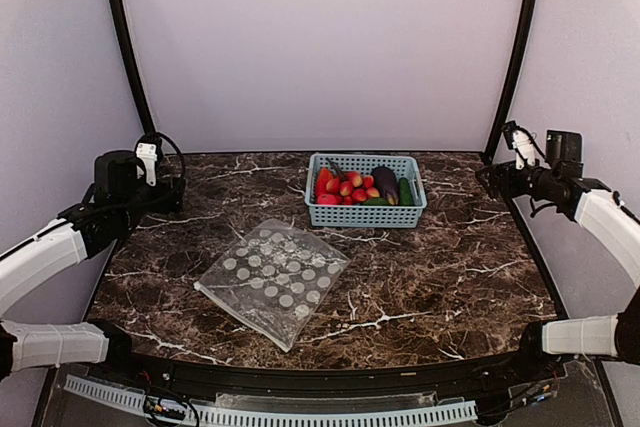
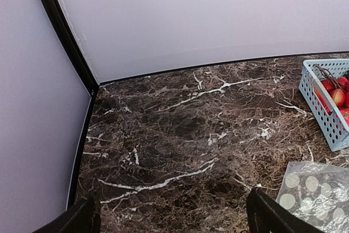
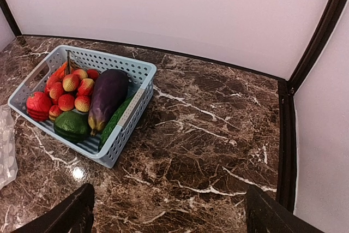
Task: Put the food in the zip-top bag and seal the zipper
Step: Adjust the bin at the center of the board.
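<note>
item: zip-top bag [image 1: 272, 280], clear, rows of white dots, lying flat on the marble table [image 1: 450, 277], at 7 o'clock from the basket [image 1: 365, 215], apart from it. food [image 1: 352, 187]: red rounds, eggplant [image 3: 106, 94], cucumber [image 3: 117, 117], all in the basket. zipper: too faint to make out. bag cut off in both wrist views. my left gripper [image 2: 172, 211] and right gripper [image 3: 169, 205]: fingers spread wide, only the tips visible.

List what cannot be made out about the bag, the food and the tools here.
Zipper on the zip-top bag: too small in the top view; both wrist views crop the bag at the frame edge.
Food low in the basket: hidden under the eggplant and upper pieces in every view.
Left tool, right tool: only fingertips show above each wrist view's bottom edge.
</note>
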{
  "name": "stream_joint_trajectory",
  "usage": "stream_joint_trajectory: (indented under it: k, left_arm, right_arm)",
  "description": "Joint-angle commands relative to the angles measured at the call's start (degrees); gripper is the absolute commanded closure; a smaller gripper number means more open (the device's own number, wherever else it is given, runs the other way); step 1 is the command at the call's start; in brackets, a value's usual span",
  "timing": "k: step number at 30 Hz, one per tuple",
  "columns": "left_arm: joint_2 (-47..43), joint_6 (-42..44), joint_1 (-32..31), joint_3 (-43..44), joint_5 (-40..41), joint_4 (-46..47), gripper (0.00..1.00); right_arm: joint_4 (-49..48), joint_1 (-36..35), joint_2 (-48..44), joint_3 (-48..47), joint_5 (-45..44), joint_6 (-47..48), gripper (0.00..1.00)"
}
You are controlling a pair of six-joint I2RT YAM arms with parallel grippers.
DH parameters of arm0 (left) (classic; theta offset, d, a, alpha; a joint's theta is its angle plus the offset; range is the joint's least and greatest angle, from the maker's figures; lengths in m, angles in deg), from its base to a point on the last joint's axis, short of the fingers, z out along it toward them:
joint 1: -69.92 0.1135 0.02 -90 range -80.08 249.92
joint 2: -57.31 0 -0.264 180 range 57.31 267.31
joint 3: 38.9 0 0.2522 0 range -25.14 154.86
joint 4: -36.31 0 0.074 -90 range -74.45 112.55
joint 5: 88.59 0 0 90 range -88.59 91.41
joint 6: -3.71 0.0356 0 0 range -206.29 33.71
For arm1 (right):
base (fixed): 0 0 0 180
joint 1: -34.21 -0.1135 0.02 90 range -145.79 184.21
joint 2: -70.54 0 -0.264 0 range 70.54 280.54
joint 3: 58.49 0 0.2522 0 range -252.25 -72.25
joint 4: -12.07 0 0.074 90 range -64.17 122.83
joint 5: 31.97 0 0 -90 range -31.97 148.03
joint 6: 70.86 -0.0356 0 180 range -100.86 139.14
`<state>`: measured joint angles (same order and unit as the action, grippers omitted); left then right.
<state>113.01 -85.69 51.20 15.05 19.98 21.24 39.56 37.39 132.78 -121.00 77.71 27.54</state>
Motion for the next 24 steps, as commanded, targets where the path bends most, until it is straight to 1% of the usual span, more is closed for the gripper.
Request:
stream_joint_trajectory:
  k: [1, 3, 5, 8, 12, 15, 17, 20, 21, 24]
  left_arm:
    - [-3.18, -2.36, 2.14, -3.19, -3.25, 0.41, 0.05]
    - [-4.21, -2.96, 2.83, -4.49, -3.71, 0.50, 0.04]
    - [-5.14, -3.99, 3.39, -5.42, -4.13, 0.49, 0.03]
    - [-4.85, -4.50, 3.96, -4.83, -6.68, -1.81, 0.02]
    - [-3.57, -5.61, 4.36, -4.35, -8.93, -2.89, 0.01]
    - [-3.17, -6.54, 4.48, -4.41, -10.15, -3.21, 0.01]
    - [-3.70, -6.88, 4.44, -4.98, -8.46, -2.97, 0.01]
    - [-4.15, -8.83, 4.43, -6.22, -0.74, -2.68, 0.01]
    - [-4.52, -8.23, 4.44, -6.14, -0.51, -2.73, 0.01]
    - [-5.67, -4.63, 4.48, -5.94, -3.71, -2.44, 0.01]
  right_arm:
    - [-2.39, 0.45, 0.12, 0.50, 5.14, 5.75, 0.05]
    - [-2.24, 0.15, 1.54, -0.81, 8.50, 9.09, 0.06]
    - [-1.22, -1.03, 4.07, -3.44, 10.34, 11.76, 0.09]
    - [2.37, -4.85, 9.90, -9.13, 11.88, 17.18, 0.21]
    - [7.70, -10.33, 20.25, -18.69, 11.54, 23.61, 0.39]
    - [12.80, -15.02, 29.00, -26.61, 10.03, 28.53, 0.48]
    - [15.69, -18.03, 34.24, -31.16, 8.59, 31.17, 0.52]
    - [19.17, -22.08, 40.93, -36.90, 6.97, 33.40, 0.55]
    - [20.15, -23.29, 42.95, -38.59, 6.44, 34.05, 0.55]
    - [22.49, -26.54, 47.75, -42.23, 4.18, 35.42, 0.55]
